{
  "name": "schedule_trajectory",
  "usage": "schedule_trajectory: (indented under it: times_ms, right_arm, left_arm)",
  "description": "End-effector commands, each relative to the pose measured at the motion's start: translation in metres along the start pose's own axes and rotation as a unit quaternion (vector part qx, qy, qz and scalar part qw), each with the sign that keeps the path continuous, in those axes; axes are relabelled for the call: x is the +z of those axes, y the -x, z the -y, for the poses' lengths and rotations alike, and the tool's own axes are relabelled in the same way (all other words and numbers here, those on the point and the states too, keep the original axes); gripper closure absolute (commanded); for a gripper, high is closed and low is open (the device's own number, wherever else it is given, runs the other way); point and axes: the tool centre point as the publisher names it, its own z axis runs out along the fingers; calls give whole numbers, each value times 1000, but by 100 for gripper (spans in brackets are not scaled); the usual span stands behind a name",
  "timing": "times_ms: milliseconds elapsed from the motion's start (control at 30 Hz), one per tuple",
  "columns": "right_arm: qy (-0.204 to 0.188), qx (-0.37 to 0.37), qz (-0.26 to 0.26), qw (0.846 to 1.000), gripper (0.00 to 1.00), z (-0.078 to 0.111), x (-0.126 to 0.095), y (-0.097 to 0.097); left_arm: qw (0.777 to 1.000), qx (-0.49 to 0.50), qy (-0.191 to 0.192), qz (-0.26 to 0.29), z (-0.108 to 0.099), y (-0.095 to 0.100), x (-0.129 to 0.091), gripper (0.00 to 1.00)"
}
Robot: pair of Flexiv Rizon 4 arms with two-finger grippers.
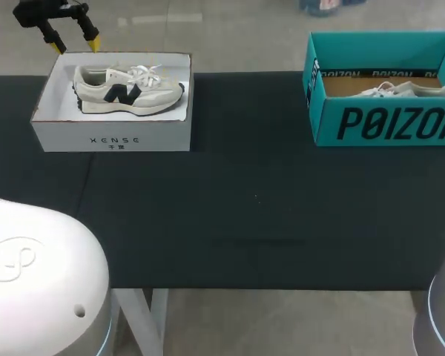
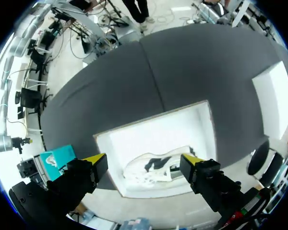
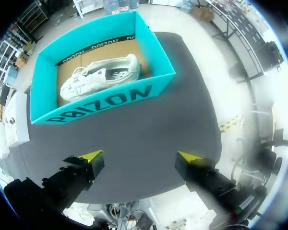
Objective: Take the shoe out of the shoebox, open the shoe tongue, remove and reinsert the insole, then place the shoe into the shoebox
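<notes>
A white shoebox point(image 1: 111, 137) stands at the table's far left and holds a cream sneaker point(image 1: 127, 89) with a dark side logo, resting on its sole. My left gripper point(image 1: 76, 43) hovers open above the box's far left corner. In the left wrist view the same sneaker point(image 2: 156, 168) lies in the white box point(image 2: 158, 122) below the open gripper point(image 2: 144, 161), with nothing between the fingers. At the far right, a teal shoebox point(image 1: 386, 122) holds a white sneaker point(image 1: 397, 90). My right gripper point(image 3: 140, 156) stands open above bare cloth, short of the teal box point(image 3: 103, 103) and its sneaker point(image 3: 101, 76).
Black cloth point(image 1: 252, 200) covers the table between the two boxes. My arms' white bases fill the near left point(image 1: 37, 282) and near right point(image 1: 441, 311) corners. The table's front edge runs just ahead of them.
</notes>
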Motion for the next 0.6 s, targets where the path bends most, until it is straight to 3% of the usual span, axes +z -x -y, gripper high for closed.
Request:
schedule_trajectory:
  times_ms: [33,267,600]
  right_arm:
    - [1,0,0,1000,0,0,0,0]
    - [1,0,0,1000,0,0,0,0]
    - [1,0,0,1000,0,0,0,0]
  left_arm:
    - [995,7,-97,-31,-37,-9,7,0]
    - [992,8,-113,-58,-47,-35,35,0]
    - [993,-19,-70,-89,-61,-77,60,0]
